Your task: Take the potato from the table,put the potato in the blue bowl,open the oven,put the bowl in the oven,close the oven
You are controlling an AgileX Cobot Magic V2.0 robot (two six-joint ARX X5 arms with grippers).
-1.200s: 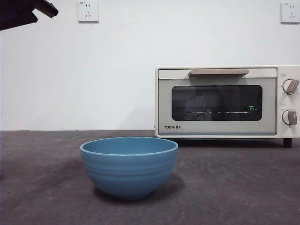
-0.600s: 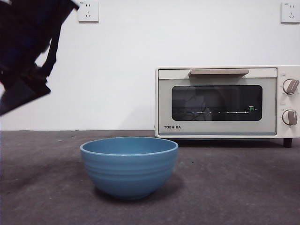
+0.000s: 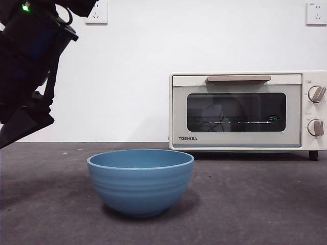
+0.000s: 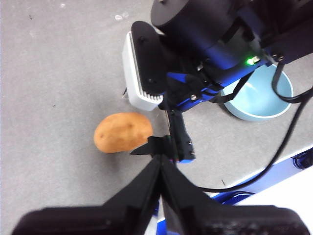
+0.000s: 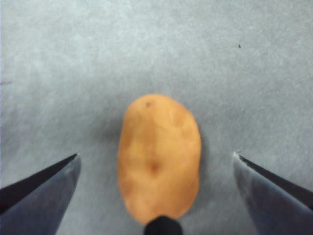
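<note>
Front view, change: a second ago we saw only a black tip at the top corner; now an arm hangs big and dark at the side edge, lower than half a second ago; we judge the potato pick is starting.
Front view, containers: bowl (image 3: 140,181) on the table (image 3: 255,204), nothing showing above its rim; oven (image 3: 248,111) door closed.
Left wrist view: left gripper (image 4: 160,161) jaws pressed together, holding nothing; potato (image 4: 122,132) just beyond their tips; bowl interior looks empty.
Right wrist view: right gripper (image 5: 155,164) jaws spread wide, empty; potato (image 5: 159,155) centred between them, untouched, lying on the table.
</note>
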